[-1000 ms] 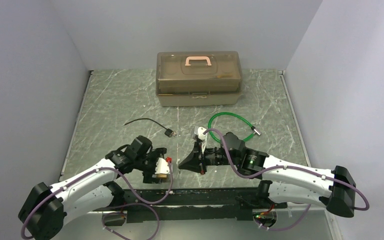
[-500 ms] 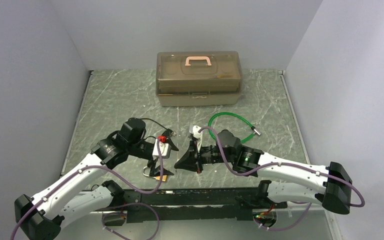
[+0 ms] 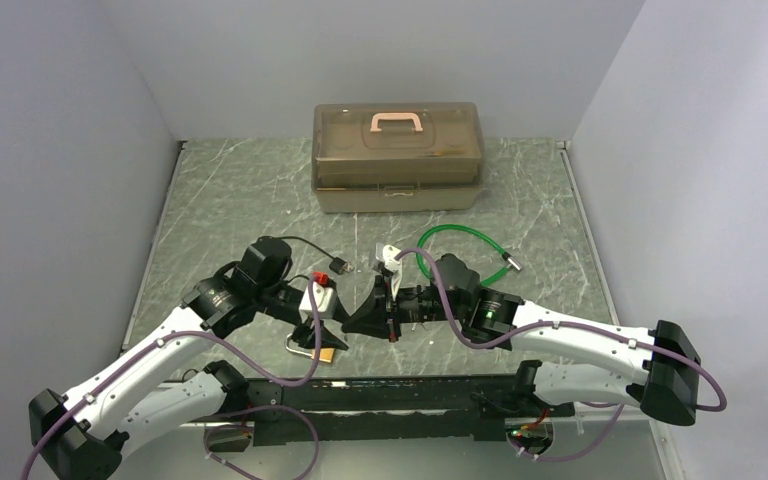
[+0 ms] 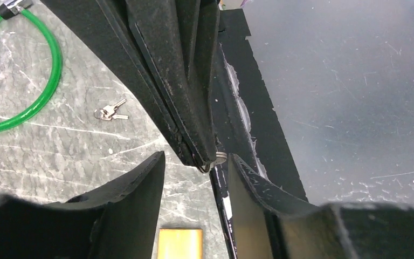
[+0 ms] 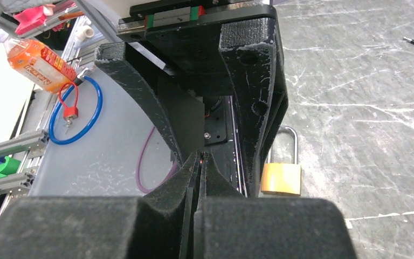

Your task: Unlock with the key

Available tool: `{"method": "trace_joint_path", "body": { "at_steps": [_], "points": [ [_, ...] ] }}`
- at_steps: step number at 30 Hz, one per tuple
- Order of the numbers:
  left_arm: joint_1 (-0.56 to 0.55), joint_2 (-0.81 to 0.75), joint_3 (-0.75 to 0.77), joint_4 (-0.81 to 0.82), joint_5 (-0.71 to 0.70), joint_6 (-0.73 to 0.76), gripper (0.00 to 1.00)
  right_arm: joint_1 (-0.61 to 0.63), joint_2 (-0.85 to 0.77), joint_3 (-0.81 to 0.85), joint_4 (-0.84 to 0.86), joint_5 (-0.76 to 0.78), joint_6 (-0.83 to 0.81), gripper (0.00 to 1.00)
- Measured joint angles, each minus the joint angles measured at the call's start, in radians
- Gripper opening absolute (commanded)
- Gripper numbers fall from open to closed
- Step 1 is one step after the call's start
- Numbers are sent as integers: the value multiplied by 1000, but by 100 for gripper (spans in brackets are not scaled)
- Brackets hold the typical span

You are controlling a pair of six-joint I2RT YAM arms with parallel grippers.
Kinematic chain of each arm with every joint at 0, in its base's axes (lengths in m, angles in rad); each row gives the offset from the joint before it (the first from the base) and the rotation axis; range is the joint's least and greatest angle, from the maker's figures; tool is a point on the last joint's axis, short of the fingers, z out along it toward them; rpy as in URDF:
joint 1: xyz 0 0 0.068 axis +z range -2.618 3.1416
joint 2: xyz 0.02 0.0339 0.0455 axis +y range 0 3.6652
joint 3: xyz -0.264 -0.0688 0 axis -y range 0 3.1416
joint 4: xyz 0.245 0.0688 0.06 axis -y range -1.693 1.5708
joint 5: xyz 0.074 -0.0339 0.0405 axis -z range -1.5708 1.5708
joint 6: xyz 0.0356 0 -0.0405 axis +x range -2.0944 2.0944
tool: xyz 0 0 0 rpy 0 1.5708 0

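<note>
A brass padlock [image 3: 312, 347] lies on the table near the front edge, its steel shackle pointing left; the right wrist view shows it [image 5: 281, 178] beside my left gripper's fingers [image 5: 253, 91]. My right gripper [image 3: 352, 322] is shut, with a small silvery key [image 4: 220, 157] and wire ring sticking out of its tip. My left gripper [image 4: 195, 156] is open, its jaws standing on either side of that tip and above the padlock's brass body [image 4: 180, 244]. In the right wrist view the right gripper [image 5: 200, 156] shows only a hairline gap.
A second bunch of keys [image 4: 110, 112] lies on the marble next to a green cable lock [image 3: 460, 245]. A black cable [image 3: 305, 245] sits behind the left arm. A brown toolbox [image 3: 397, 160] stands at the back. The black rail [image 3: 380, 395] runs along the near edge.
The left arm lifted back from over the padlock, leaving it lying on the table. The right gripper slid left until its tip sat between the left jaws, which have narrowed.
</note>
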Motion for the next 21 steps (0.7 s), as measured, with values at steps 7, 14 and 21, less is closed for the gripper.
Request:
{"method": "trace_joint_path", "body": {
  "at_steps": [7, 14, 21],
  "points": [
    [1, -13, 1, -53, -8, 40, 25, 0, 0, 2, 1, -8, 0, 0],
    [8, -21, 1, -92, -18, 73, 0, 0, -2, 2, -2, -10, 0, 0],
    [19, -27, 14, -101, -43, 81, 49, 0, -15, 2, -28, -26, 0, 0]
  ]
}}
